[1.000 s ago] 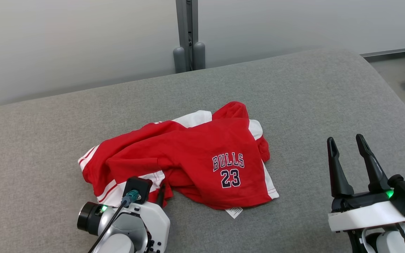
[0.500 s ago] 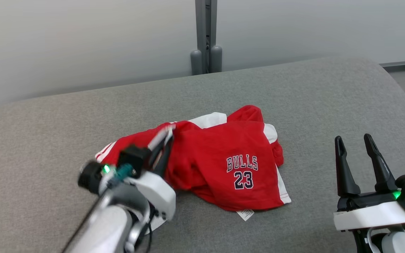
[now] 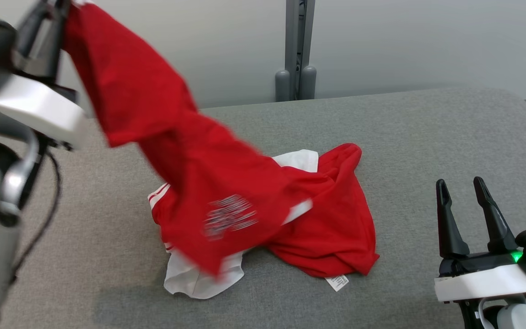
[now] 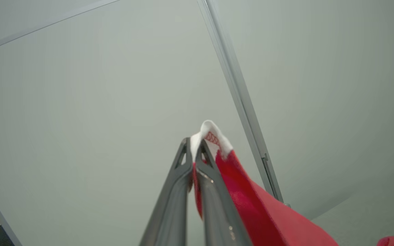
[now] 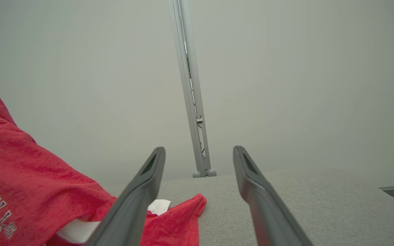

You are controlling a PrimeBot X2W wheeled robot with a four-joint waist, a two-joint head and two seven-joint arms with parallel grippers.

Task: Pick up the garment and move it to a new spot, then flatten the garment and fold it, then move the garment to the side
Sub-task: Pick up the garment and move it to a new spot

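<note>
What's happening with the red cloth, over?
Left gripper shut on edge of red-and-white Bulls garment, raised high. Right gripper open, empty, off to the side. Garment's bulk hanging over grey fabric tabletop. Nothing blocking.

Pale grey wall (image 3: 427, 41), metal post (image 3: 296, 41), grey fabric surface (image 3: 427, 132)

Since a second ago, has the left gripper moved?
Yes. The left gripper rose from the near edge of the grey surface, well below the post, to high up left of it, lifting the shirt.
</note>
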